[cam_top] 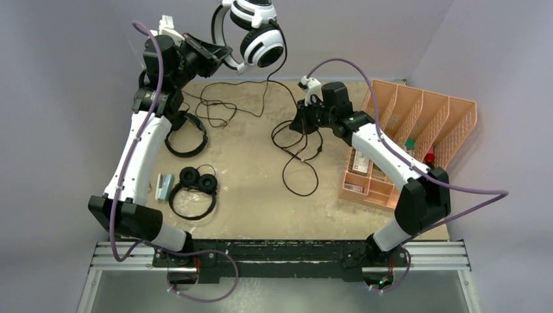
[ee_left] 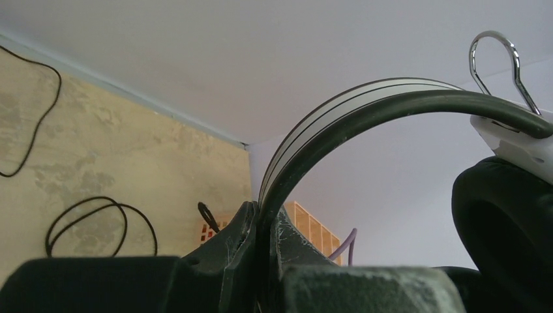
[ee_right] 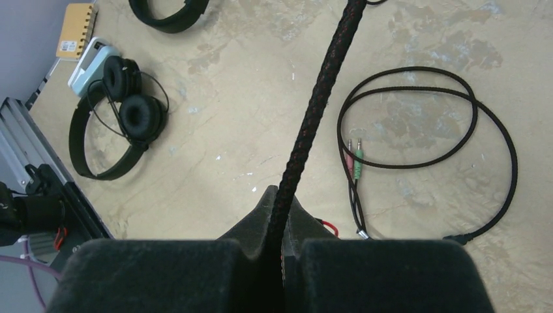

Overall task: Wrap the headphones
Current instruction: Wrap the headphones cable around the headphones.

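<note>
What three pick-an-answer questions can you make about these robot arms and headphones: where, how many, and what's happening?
1. Where are the white-and-black headphones? A) in the air B) on the floor C) in a drawer
2. How many headphone pairs are there? A) one B) three C) five
3. What is the right end effector doing? A) hanging open B) pinching a cable C) holding a cup
1 A: the left end effector clamps their headband.
2 B: a small black pair and larger black pair lie on the table.
3 B: it is shut on the cable.
</note>
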Robot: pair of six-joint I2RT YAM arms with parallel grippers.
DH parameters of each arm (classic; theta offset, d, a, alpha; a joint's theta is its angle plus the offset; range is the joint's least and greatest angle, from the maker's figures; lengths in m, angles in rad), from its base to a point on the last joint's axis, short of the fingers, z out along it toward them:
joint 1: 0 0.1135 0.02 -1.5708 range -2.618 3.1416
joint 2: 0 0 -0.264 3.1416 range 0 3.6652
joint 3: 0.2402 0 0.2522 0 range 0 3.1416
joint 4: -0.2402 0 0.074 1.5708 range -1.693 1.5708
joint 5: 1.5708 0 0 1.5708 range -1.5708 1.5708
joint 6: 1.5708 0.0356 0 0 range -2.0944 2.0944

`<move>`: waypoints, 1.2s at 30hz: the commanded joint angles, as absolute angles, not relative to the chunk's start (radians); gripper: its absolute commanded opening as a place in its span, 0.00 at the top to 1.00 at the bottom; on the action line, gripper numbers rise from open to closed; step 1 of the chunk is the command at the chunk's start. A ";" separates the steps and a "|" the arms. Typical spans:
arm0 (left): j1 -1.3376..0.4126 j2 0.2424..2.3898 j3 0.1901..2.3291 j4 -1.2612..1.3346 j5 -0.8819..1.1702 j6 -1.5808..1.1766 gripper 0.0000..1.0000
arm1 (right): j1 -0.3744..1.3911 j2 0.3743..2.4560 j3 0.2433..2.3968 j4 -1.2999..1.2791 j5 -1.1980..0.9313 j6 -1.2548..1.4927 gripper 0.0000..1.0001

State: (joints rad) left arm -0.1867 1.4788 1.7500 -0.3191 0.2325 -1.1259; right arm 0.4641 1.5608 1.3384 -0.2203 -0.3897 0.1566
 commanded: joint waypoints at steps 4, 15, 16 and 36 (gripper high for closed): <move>-0.179 1.461 1.713 -0.132 0.338 -1.196 1.00 | 0.421 1.564 1.370 -0.191 -0.324 0.178 1.00; -0.184 1.390 1.472 -0.194 0.456 -1.030 1.00 | 0.217 1.667 1.545 -0.118 -0.449 0.245 1.00; -0.185 1.381 1.456 -0.195 0.456 -1.020 1.00 | 0.216 1.692 1.564 -0.109 -0.470 0.251 1.00; -0.208 1.419 1.380 0.131 0.288 -1.404 1.00 | 0.432 1.899 1.396 0.302 -0.607 0.547 1.00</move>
State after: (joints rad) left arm -0.2100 1.4300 1.3197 -0.0658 0.3920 -1.2407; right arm 0.3965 1.9823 1.4597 0.1436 -0.5587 0.4686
